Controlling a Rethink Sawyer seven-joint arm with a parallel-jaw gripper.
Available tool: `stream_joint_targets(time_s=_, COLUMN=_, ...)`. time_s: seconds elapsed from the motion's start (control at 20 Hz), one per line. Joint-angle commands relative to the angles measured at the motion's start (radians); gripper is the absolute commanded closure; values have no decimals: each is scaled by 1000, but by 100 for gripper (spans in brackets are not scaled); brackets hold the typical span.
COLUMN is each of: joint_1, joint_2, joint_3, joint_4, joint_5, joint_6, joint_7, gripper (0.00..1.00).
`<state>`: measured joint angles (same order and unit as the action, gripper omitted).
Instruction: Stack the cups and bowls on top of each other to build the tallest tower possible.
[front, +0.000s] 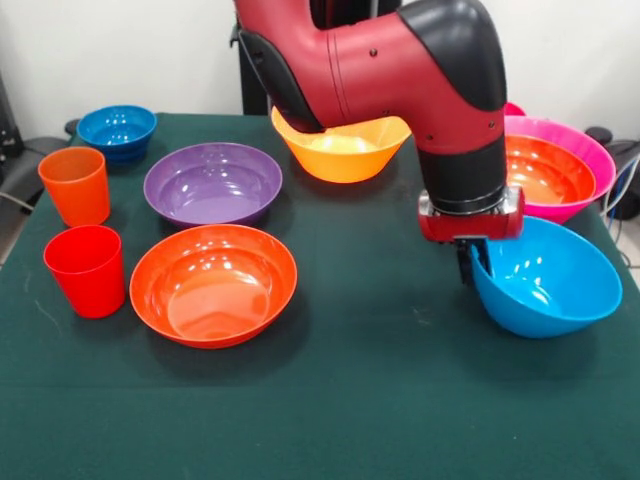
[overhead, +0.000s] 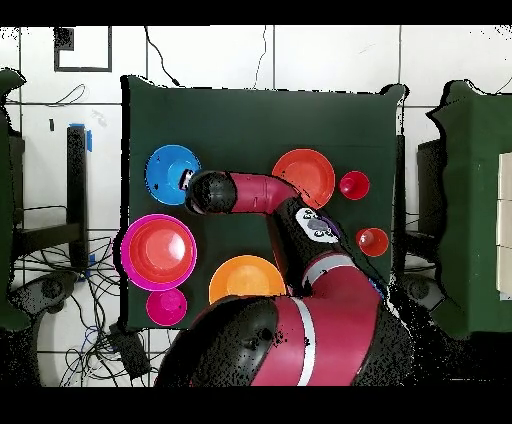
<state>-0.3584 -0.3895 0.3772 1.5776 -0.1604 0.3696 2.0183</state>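
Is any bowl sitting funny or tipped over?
Yes. The glossy light-blue plastic bowl under the gripper is tilted, its opening leaning sideways, rim caught at the gripper. The other bowls, such as the shallow red-orange bowl, sit flat on the green table.

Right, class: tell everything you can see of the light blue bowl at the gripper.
The light blue bowl is glossy, round and deep, plastic by its look, and empty. It is tilted, its opening turned up and away from the gripper. The gripper meets its rim at the arm's side. It sits over the green table, beside the pink bowl.
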Motion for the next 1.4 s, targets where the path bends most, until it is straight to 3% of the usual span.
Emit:
stream_joint_targets(time_s=0.05, joint_1=24, joint_2=-96, joint_3=-23, joint_4=-60, joint_5=-43, joint_6=166, joint_7=-41, gripper=100)
stream_joint_targets(time_s=0.3, joint_1=10, joint_2=-212, joint_3=-4, joint_4=37, joint_5=-19, joint_6=204, joint_7=-13, gripper=100)
stream_joint_targets(time_s=0.45, joint_1=9, joint_2=-242, joint_3=0, joint_4=63, joint_5=-11, joint_6=221, joint_7=1, gripper=100)
stream_joint_targets(time_s=0.95, joint_1=-15, joint_2=-412, joint_3=44, joint_4=302, joint_5=47, joint_6=199, joint_7=53, gripper=100)
stream_joint_targets(time_s=1.4, joint_1=-14, joint_2=-536, joint_3=4, joint_4=387, joint_5=89, joint_6=268, joint_7=56, gripper=100)
